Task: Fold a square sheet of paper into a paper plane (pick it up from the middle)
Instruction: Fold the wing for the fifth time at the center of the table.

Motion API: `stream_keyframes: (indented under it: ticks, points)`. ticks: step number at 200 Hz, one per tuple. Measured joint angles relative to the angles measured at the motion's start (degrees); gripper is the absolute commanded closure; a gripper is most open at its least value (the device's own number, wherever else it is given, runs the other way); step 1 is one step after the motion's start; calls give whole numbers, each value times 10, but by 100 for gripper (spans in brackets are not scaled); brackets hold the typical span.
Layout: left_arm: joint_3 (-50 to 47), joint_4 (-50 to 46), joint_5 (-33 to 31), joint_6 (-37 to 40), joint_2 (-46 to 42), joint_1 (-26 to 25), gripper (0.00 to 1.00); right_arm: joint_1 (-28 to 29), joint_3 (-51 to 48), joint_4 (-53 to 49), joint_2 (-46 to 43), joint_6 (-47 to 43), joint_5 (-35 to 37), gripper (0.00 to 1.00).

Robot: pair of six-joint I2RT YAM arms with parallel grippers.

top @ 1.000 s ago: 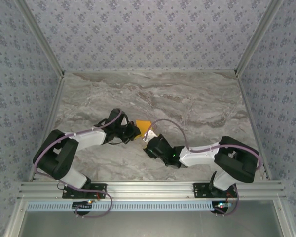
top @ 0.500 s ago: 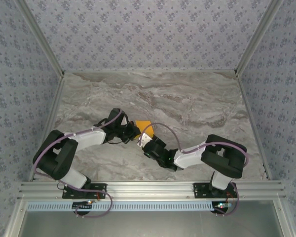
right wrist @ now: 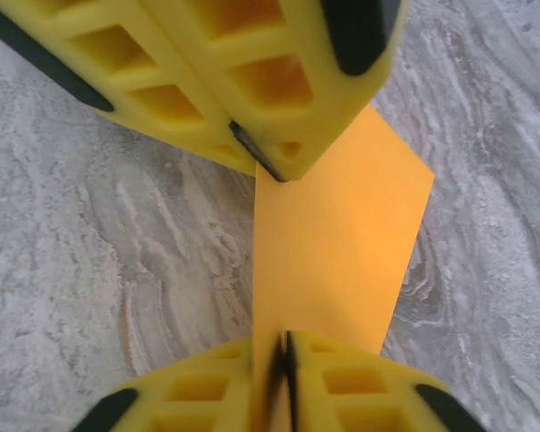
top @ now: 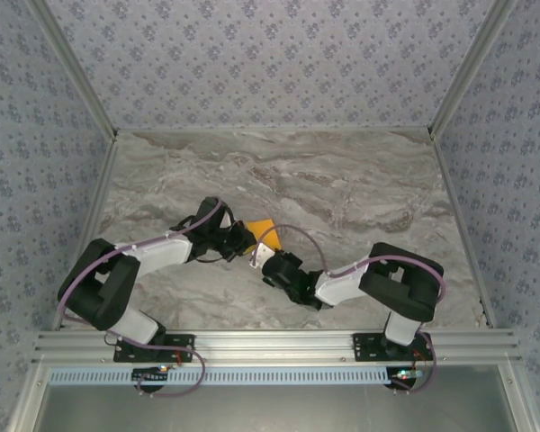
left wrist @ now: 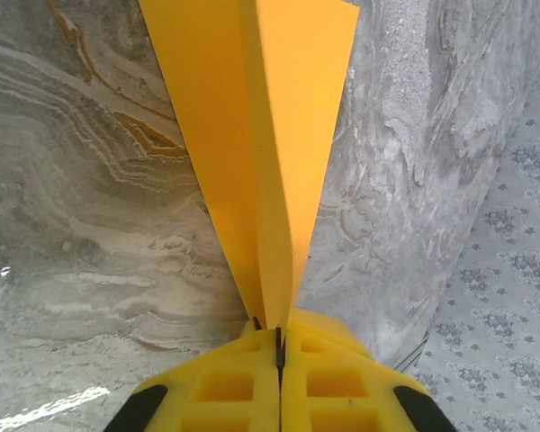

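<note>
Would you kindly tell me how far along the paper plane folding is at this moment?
Done: the thin bright-orange paper sheet is up off the grey marble table and folded along several creases. In hand: the left gripper and the right gripper are each shut on it, at opposite ends. Left: a pointed nose and wings already show, so few of the folds seem to remain.

Your counter (top: 369, 180) was a grey, marble-patterned slab streaked with white and pale brown veins. Close up from the left wrist, you saw a rust-coloured vein curling through the grey. The slab ran back to a wall (top: 270, 54) papered in a small floral print, with the same paper along both sides. An aluminium rail (top: 279, 343) crossed its near edge. The orange paper (top: 263, 229) sat over its middle; whether it touched the surface, you could not tell.
</note>
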Motion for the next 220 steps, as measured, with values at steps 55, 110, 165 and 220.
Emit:
stream_keyframes:
  ticks: [55,110,165,220]
  points:
    - [9,-61,-3,37,-68,62,53,-49,-9,-17,-31,54,-105,92]
    - [-5,-72,-13,61,-133,83,48,-119,-27,-17,-58,136,-259,94]
    - [-99,-6,-14,57,-140,48,50,-153,-30,-9,-58,207,-362,97]
    - [-144,90,-20,43,-139,6,56,-181,-36,37,-47,282,-438,99]
